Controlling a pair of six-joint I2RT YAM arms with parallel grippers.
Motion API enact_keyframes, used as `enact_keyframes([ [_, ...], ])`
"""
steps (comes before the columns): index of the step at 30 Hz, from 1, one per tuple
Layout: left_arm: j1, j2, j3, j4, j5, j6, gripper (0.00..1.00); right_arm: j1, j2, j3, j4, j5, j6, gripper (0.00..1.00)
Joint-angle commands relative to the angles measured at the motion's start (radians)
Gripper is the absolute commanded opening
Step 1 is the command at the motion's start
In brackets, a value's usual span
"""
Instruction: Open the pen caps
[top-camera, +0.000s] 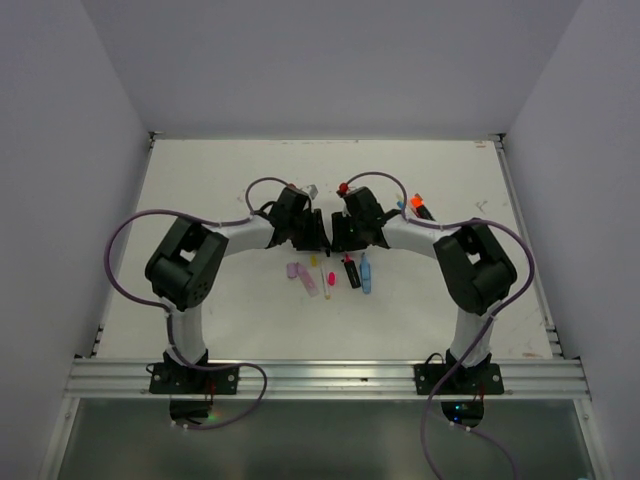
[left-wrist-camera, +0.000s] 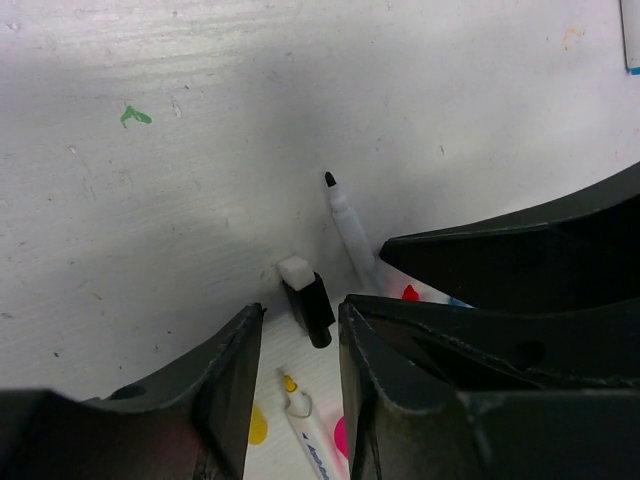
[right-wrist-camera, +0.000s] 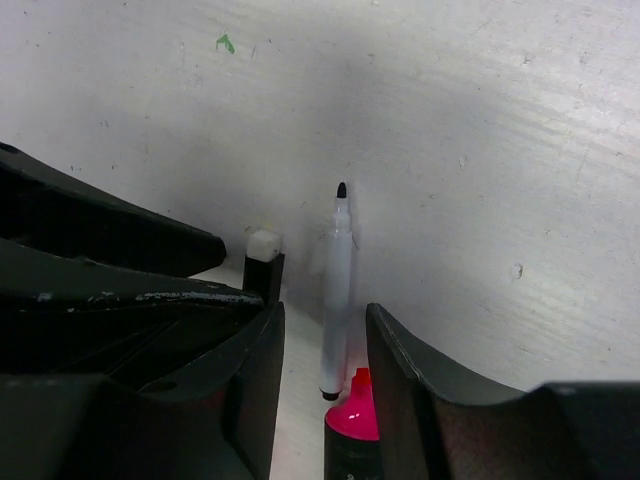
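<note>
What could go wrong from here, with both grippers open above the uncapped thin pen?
1. The left gripper and right gripper hang open and crowded together, so either could clip the other when it moves.
2. The thin white pen lies uncapped, black tip bare; a nudge might roll it and mark the table.
3. The black piece with a white end lies loose close by the left gripper and could get knocked away.

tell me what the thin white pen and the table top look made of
Thin white pen: probably plastic, smooth and slightly glossy, with a soft highlight along the barrel; its black tip looks like felt. Table top: white-painted board, perhaps wood, matte, with streaky grain and scuffs.
</note>
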Motion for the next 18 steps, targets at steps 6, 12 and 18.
enact_keyframes([
  [6, -0.003, -0.134, 0.027, -0.045, -0.087, 0.016, 0.51, -0.026, -0.15, 0.035, -0.066, 0.122, -0.03, 0.54],
  [12, 0.006, -0.327, 0.002, -0.086, -0.217, 0.046, 0.76, -0.139, -0.178, 0.084, -0.15, 0.24, -0.078, 0.69],
  [18, 0.04, -0.516, -0.056, -0.137, -0.297, 0.106, 1.0, -0.313, -0.121, 0.117, -0.2, 0.288, -0.101, 0.8],
])
